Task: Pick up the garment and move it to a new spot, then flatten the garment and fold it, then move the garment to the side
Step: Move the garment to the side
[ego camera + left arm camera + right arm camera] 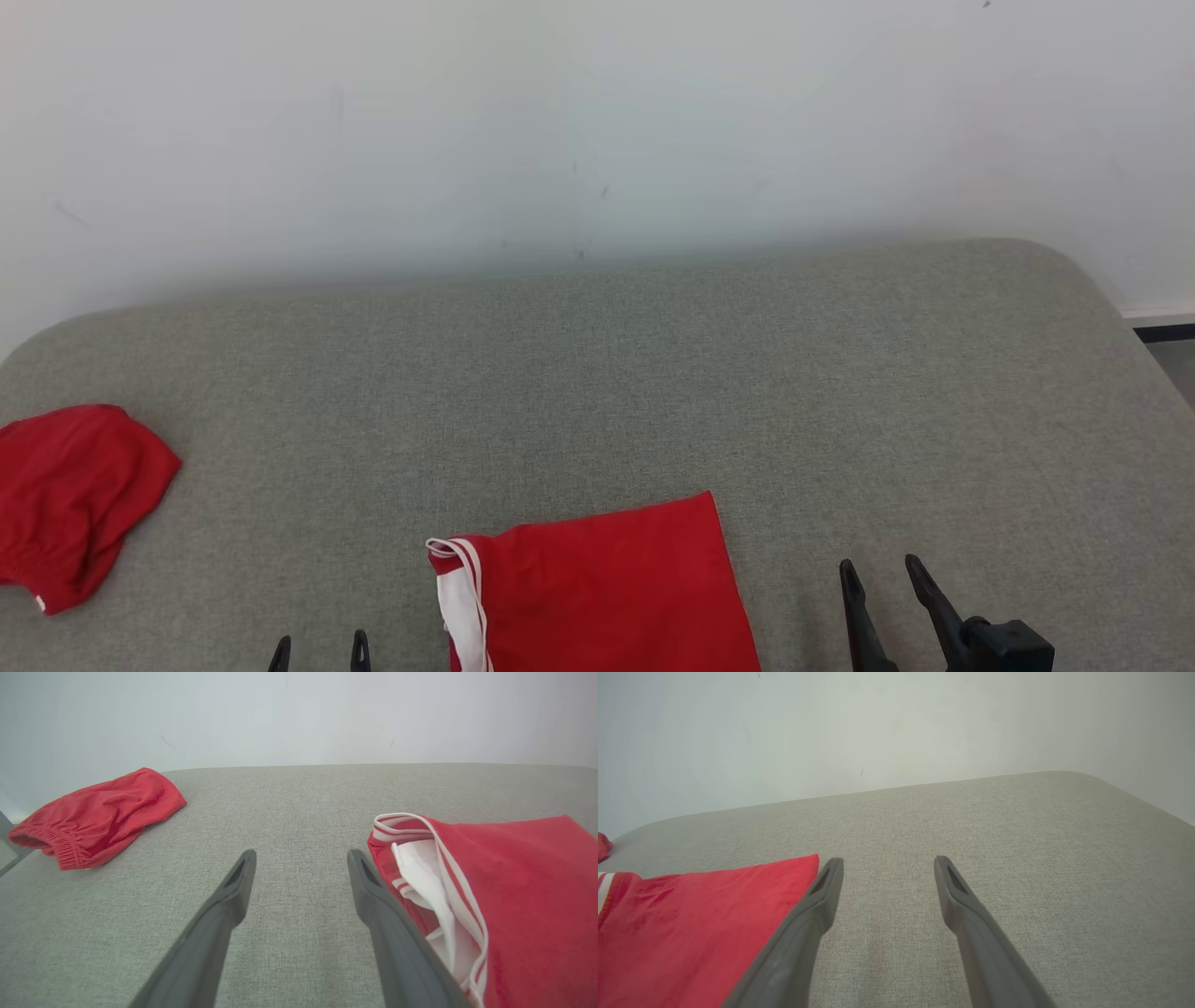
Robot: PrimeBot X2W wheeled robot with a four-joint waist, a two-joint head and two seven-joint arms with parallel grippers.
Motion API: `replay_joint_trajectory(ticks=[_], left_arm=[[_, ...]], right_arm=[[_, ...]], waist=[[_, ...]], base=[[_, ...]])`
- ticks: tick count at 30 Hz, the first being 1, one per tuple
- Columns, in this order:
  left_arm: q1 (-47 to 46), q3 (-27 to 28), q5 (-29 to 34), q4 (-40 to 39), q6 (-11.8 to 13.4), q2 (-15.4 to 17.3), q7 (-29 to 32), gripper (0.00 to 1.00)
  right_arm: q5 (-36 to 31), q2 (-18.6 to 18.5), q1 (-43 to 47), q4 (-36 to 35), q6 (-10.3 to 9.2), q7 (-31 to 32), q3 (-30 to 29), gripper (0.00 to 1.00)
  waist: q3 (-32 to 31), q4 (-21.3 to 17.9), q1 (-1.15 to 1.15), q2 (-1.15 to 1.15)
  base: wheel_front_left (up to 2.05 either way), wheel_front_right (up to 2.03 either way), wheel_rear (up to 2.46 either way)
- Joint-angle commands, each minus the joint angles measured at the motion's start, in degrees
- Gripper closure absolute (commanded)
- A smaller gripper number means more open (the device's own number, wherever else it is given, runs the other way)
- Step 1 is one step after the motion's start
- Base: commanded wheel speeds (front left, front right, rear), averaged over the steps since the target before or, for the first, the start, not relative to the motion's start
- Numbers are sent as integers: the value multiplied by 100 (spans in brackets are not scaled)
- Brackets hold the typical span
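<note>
1. The striped red garment (607,588) is lying folded flat at the near edge of the grey fabric surface (597,373), about midway along it, with its white-striped band facing the left edge.
2. The left gripper (321,639) is hovering just beside that striped band, its jaws standing wide with nothing between them.
3. The right gripper (880,563) is sitting near the garment's plain right side, apart from the cloth, its jaws also spread wide and holding nothing.
4. A second red garment (75,499) is lying rumpled at the left edge, well apart from the first.
5. A pale wall (597,121) is rising behind the far edge.
</note>
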Motion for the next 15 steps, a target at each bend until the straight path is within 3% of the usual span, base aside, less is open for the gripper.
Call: replay_joint_trajectory(ticks=[1, 15], left_arm=[[-4, -15, 5, -28, -1, -3, -17, 0], [-248, -264, -242, 60, 35, -3, -17, 0]], right_arm=[[47, 9, 29, 34, -14, -24, 30, 0], [644, 9, -642, 767, -14, -15, 644, 0]], waist=[[41, 25, 0, 0], [566, 361, 0, 0]], base=[[0, 0, 0], [0, 0, 0]])
